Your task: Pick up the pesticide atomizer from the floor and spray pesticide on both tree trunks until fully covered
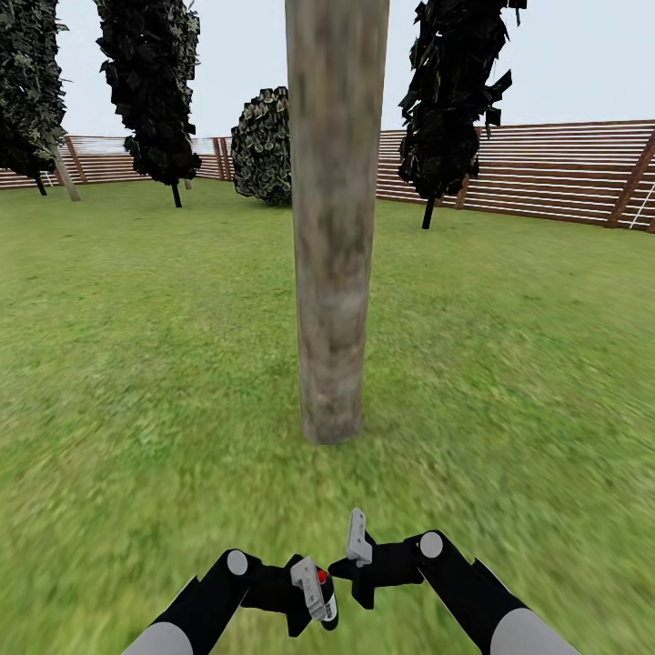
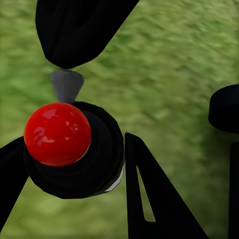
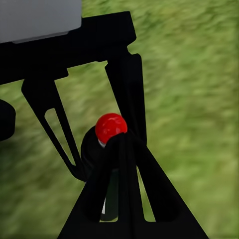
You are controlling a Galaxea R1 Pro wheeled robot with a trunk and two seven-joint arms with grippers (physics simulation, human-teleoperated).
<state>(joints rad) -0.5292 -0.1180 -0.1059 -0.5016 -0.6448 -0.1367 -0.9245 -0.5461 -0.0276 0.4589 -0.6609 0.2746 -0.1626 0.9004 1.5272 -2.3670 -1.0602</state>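
Observation:
One thick grey-tan tree trunk [image 1: 335, 227] rises from the garden lawn [image 1: 136, 364] straight ahead of me, a short way beyond both hands. I cannot make out any pesticide specks on its bark. The pesticide atomizer [image 1: 325, 591], black with a red ball top [image 2: 57, 133] and a grey nozzle cone [image 2: 66, 84], sits upright in my left gripper [image 1: 314, 593], which is shut on its body [image 2: 94, 164]. Close to its right, my right gripper [image 1: 350, 580] has its fingers [image 3: 124, 149] pressed together on nothing, just in front of the atomizer [image 3: 110, 127].
Dark columnar trees [image 1: 150, 91] [image 1: 455, 100] and a broad dark bush [image 1: 264, 146] stand further back. A pale leaning trunk [image 1: 65, 177] shows at far left. The brown slat fence [image 1: 546, 173] rings the grass.

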